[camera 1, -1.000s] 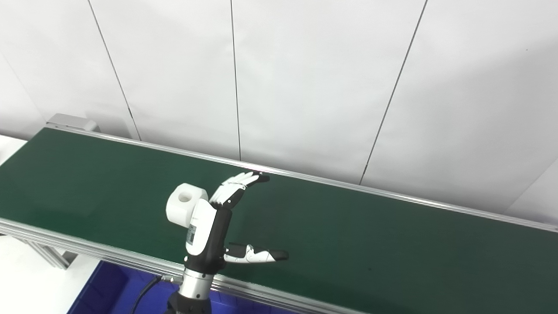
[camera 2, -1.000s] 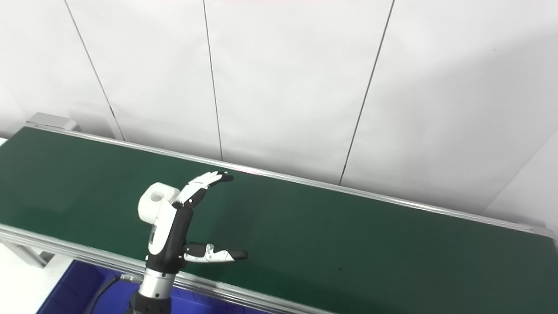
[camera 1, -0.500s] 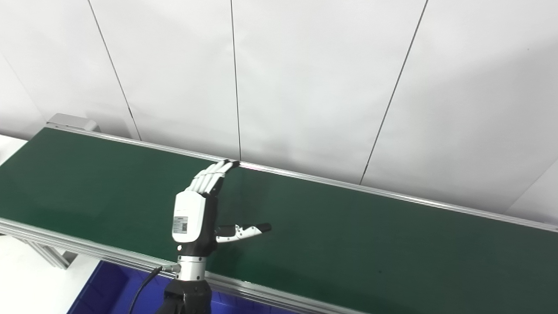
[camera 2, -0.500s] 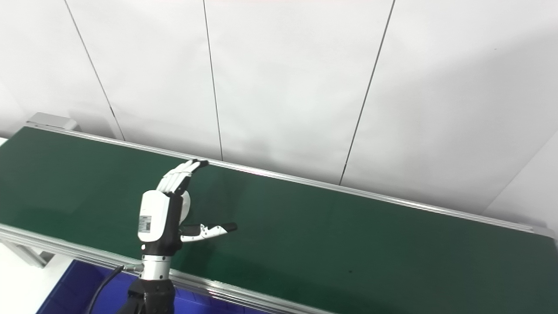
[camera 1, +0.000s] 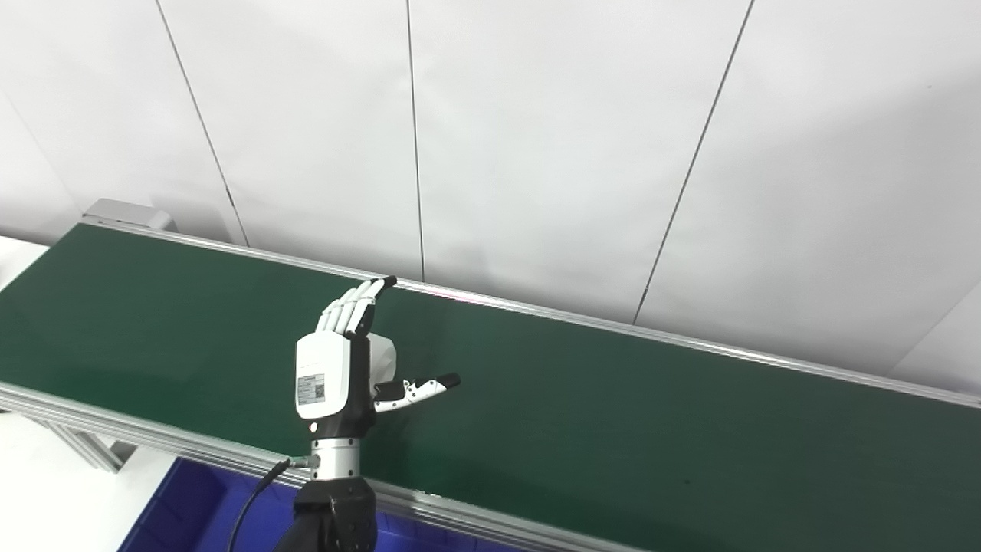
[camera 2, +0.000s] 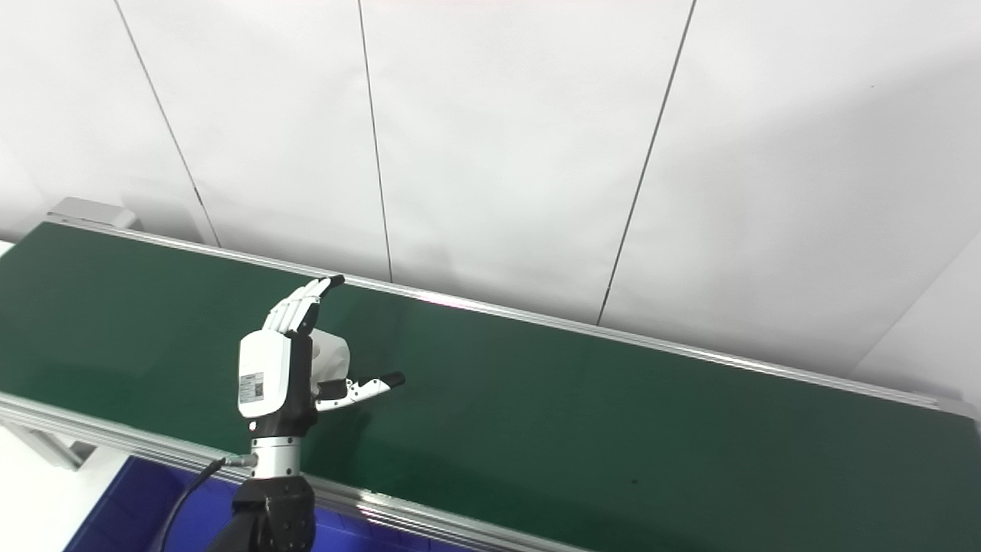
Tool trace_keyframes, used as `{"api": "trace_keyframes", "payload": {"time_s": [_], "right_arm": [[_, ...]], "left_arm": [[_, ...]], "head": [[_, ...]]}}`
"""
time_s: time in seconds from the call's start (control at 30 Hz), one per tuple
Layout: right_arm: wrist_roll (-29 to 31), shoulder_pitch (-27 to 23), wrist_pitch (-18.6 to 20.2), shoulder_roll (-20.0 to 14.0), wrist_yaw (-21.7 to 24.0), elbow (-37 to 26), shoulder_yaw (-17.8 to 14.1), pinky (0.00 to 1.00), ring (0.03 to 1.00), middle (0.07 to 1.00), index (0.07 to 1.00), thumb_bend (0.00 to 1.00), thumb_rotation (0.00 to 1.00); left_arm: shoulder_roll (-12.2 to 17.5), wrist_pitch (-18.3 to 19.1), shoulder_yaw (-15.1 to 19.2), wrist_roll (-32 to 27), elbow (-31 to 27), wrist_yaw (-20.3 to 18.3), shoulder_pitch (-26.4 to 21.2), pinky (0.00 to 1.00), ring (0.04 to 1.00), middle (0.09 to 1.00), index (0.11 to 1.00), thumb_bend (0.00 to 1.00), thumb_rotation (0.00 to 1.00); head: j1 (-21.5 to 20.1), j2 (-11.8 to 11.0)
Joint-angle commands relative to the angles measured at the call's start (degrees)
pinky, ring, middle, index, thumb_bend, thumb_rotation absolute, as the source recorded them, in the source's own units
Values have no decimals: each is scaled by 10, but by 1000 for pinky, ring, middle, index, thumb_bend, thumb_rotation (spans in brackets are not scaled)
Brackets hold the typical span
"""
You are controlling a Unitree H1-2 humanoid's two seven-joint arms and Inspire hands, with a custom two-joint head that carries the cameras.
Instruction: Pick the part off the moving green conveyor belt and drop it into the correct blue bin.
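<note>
Left hand point(camera 1: 337, 368) is standing upright over the belt point(camera 1: 613, 414), back plate toward me, fingers point(camera 1: 354, 303) stretched toward 12 o'clock, thumb point(camera 1: 420, 388) poking out toward 3 o'clock. It is spread wide and gripping nothing.

The part point(camera 1: 382, 359) is sitting on the belt at the palm side, mostly hidden behind the hand; only a white sliver is showing in the gap above the thumb. Whether palm and part are touching, I cannot tell from here; they are at least just beside each other.

Right hand is not showing in either view.

Progress, as I judge it: the reach is made and the hand is cupping around the part, but the grasp is not yet closed. Closing, lifting and dropping into the bin point(camera 1: 191, 510) are all remaining. The bin is peeking out below the belt's near rail point(camera 1: 475, 515) at about 7 o'clock from the hand.

Materials: part looking like smooth, matte white plastic, blocky with rounded edges. Belt is dull dark green, flat, framed by brushed aluminium rails. Bin is glossy blue plastic.
</note>
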Motion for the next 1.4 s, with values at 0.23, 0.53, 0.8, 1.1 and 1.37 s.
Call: {"api": "trace_keyframes", "payload": {"time_s": [0.23, 0.53, 0.8, 1.1, 1.37], "right_arm": [[8, 2, -24, 3, 6, -13, 3, 994, 948, 912, 865, 927, 903], [6, 9, -24, 3, 2, -21, 7, 999, 951, 914, 872, 923, 903], [12, 8, -24, 10, 11, -20, 5, 988, 941, 908, 875, 902, 897], [15, 10, -24, 15, 13, -18, 1, 989, 941, 906, 869, 917, 896], [4, 14, -24, 12, 2, -27, 10, 993, 946, 912, 882, 924, 915]], "left_arm": [[12, 45, -18, 5, -18, -12, -10, 766, 811, 830, 781, 923, 424], [37, 96, -46, 19, -110, -98, 34, 761, 802, 823, 770, 962, 411], [35, 152, -47, 36, -174, -155, 56, 711, 782, 813, 760, 932, 251], [32, 208, -51, 58, -203, -195, 54, 475, 635, 783, 728, 847, 3], [19, 207, -51, 52, -123, -155, 18, 515, 666, 789, 731, 851, 0]], "head": [[-1, 2], [-1, 5], [-2, 7], [-2, 9], [-7, 8]]}}
